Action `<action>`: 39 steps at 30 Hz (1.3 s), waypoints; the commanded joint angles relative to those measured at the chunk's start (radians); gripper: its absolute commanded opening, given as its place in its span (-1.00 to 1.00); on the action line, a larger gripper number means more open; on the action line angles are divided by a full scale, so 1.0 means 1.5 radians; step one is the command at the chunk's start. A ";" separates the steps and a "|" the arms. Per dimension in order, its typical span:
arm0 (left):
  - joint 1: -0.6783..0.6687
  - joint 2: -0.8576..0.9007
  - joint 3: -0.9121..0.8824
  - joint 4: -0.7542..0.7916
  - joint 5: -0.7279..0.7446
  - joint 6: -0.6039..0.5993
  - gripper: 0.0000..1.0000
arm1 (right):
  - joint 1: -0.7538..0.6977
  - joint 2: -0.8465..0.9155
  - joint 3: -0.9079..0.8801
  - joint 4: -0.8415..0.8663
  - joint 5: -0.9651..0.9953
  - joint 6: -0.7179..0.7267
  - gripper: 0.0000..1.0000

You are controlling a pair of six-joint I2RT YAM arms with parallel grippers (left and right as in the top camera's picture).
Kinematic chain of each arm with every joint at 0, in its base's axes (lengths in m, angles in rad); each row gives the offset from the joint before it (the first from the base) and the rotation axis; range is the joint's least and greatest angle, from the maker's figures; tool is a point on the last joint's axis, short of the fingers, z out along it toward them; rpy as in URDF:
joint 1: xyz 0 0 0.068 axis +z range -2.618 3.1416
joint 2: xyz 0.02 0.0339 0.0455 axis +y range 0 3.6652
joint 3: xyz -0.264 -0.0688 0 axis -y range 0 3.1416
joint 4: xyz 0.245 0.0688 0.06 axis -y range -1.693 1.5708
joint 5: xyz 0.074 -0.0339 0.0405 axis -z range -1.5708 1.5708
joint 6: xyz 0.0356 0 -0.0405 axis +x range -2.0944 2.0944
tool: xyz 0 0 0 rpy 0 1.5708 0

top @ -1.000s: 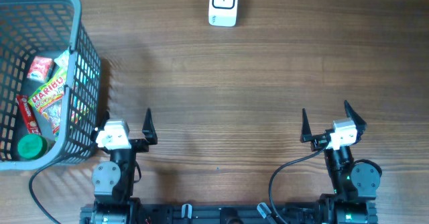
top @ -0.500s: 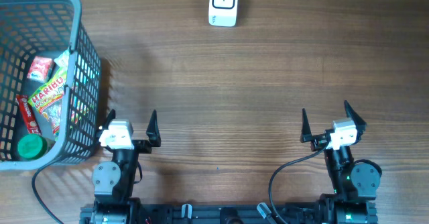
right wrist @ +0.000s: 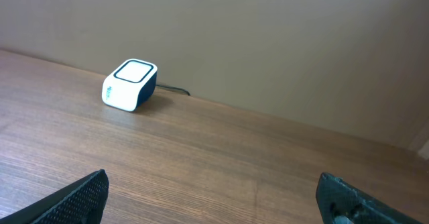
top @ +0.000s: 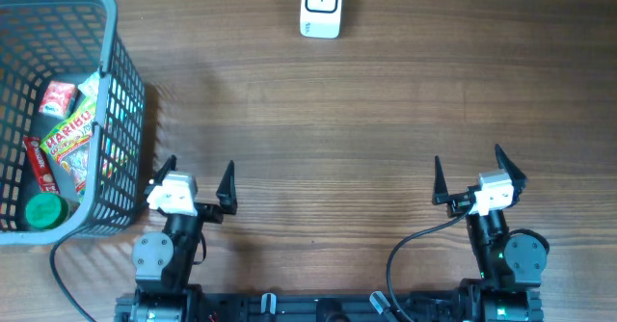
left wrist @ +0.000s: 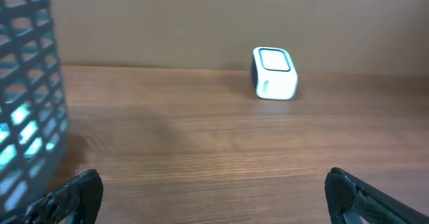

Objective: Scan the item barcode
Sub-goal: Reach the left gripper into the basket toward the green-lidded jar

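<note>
The left gripper [top: 199, 168] and the right gripper [top: 469, 158] both stand wide and empty, and the candy bag [top: 69, 141] lies in the basket [top: 120, 91], well apart from the scanner [top: 321, 5]; it looks light, soft and slippery, so pinching a flat edge seems best.

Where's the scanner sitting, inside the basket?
No, the white scanner stands on the bare table at its far edge, well apart from the grey basket on the left.
</note>
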 commanded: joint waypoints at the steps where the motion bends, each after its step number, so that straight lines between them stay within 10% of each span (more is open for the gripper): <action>1: 0.005 0.031 0.062 -0.003 0.067 -0.009 1.00 | 0.003 -0.006 -0.001 0.002 0.002 -0.004 0.99; 13: 0.005 0.376 0.443 -0.216 0.193 -0.074 1.00 | 0.003 -0.006 -0.001 0.002 0.002 -0.004 0.99; 25: 0.005 0.526 0.498 -0.329 0.285 -0.074 1.00 | 0.003 -0.006 -0.001 0.002 0.002 -0.004 1.00; 39: 0.047 0.718 1.068 -0.649 0.041 -0.110 1.00 | 0.003 -0.006 -0.001 0.002 0.002 -0.004 0.99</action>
